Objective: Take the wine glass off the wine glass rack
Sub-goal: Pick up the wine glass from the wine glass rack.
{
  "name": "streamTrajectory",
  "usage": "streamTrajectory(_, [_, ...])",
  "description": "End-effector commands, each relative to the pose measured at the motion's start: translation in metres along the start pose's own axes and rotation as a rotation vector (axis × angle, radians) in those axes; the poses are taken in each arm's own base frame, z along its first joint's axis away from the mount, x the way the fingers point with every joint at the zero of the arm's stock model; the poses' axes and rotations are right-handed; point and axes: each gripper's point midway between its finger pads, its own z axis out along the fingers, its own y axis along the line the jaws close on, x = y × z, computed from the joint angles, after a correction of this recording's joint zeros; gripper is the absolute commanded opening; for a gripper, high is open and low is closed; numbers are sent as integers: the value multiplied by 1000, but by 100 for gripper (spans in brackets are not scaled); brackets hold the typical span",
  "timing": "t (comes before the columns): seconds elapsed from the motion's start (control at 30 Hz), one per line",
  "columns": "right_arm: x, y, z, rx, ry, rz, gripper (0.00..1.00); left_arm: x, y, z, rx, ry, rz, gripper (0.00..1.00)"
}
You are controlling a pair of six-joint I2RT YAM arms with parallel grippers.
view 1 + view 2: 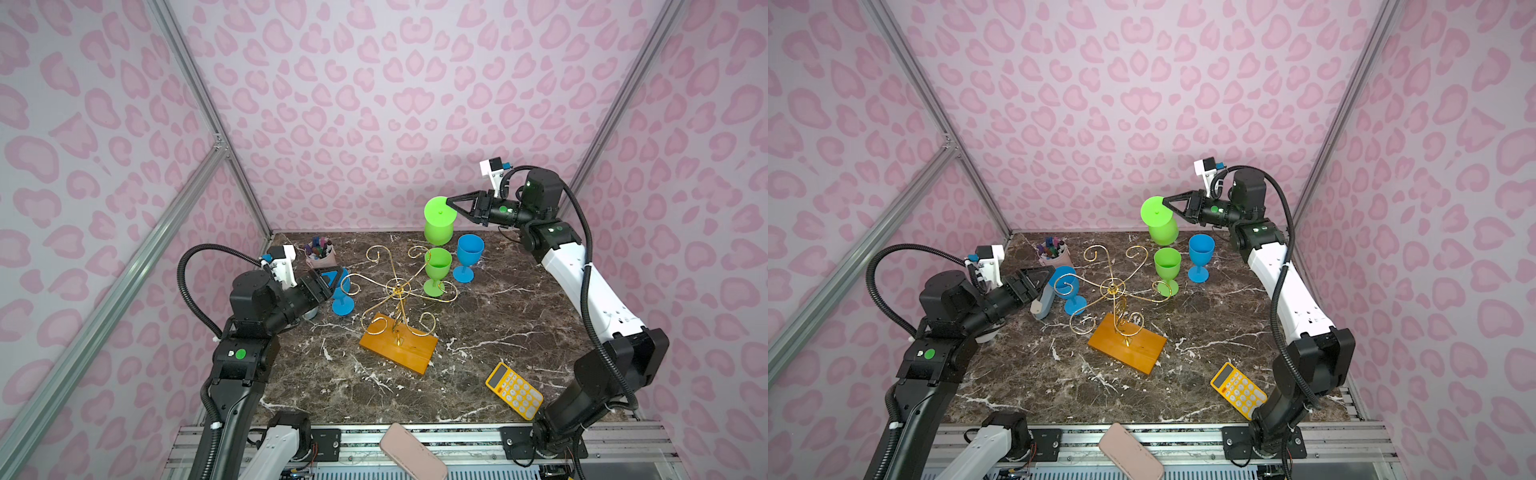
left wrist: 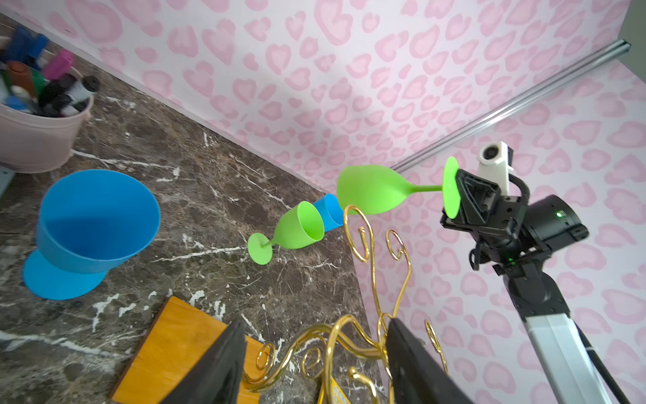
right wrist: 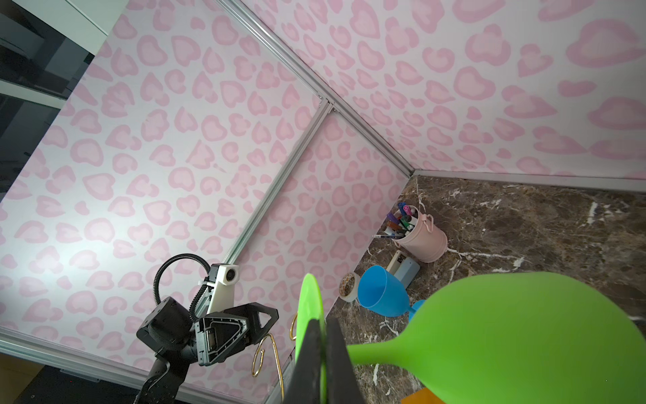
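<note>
The right hand is pinching the disc foot of a lime-green plastic wine glass, holding it bowl-down in the air beyond the thin gold wire rack on its orange wooden base. The glass is clear of the scrolled arms, so the removal looks done and only the setting down is remaining. The left hand is gaping empty beside the rack. Around the rack, a second green glass and two blue glasses are standing on the dark marbled tabletop, and pink heart-print walls are enclosing it.
</note>
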Motion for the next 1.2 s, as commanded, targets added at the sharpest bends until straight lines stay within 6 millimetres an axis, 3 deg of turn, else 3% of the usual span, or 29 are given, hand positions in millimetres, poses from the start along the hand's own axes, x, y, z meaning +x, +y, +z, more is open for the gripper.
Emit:
streamTrajectory(0.0, [4,3,-7,17,7,-42,0,-17,4,-19,-74,-124,44,66])
streamTrajectory(0.2, [8,13,-20,62,-4,-103,0,-38,-35,-62,4,-279,101,66])
streamTrajectory(0.3, [7,22,-26,68,-24,-132,0,-41,-68,-67,127,-249,100,65])
streamTrajectory(0.4, [4,34,-32,57,-52,-156,0,-39,-103,-58,295,-144,73,62])
streamTrajectory(0.6, [3,61,-36,17,-74,-215,0,-40,-147,-47,477,41,56,62])
streamTrajectory(0.83, [6,74,-29,47,-61,-287,0,-42,-171,-19,559,176,76,61])
streamTrajectory(1.17, [13,110,-4,-40,-17,-332,0,-20,-210,31,671,353,108,54])
